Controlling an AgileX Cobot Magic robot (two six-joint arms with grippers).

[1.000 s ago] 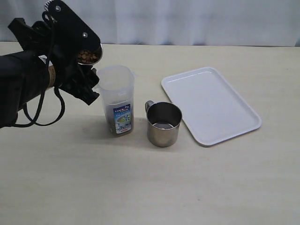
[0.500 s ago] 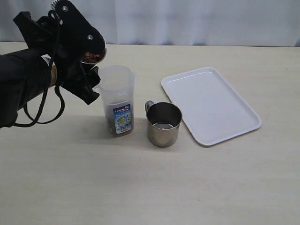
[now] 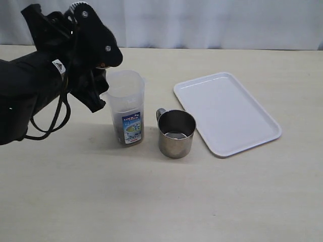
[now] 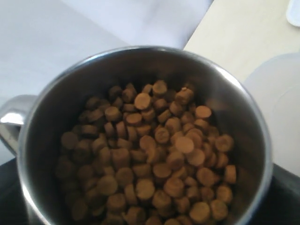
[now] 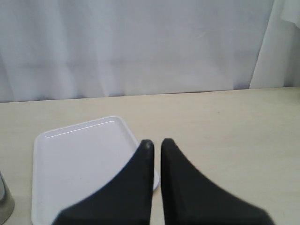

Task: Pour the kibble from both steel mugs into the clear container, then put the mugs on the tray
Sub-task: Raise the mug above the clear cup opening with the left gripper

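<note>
My left gripper (image 3: pixel 102 70) is shut on a steel mug (image 4: pixel 145 136) and holds it tipped at the rim of the clear container (image 3: pixel 126 108). In the left wrist view the mug is filled with brown kibble (image 4: pixel 154 164), heaped toward the low side, and the container's rim (image 4: pixel 276 108) shows blurred beside it. In the exterior view the gripper hides nearly all of this mug. The second steel mug (image 3: pixel 176 133) stands upright between the container and the white tray (image 3: pixel 227 113). My right gripper (image 5: pixel 154 143) is shut on nothing, above the table near the tray (image 5: pixel 79 159).
The black left arm (image 3: pixel 30 96) and its looping cable (image 3: pixel 48 128) fill the left side of the table. A pale curtain (image 3: pixel 202 22) runs along the table's far edge. An edge of the standing mug (image 5: pixel 3 201) shows in the right wrist view.
The left gripper has rolled further over the container, tipping the mug more steeply; the mug's mouth, seen earlier in the exterior view, is now behind the gripper. Nothing else moved.
</note>
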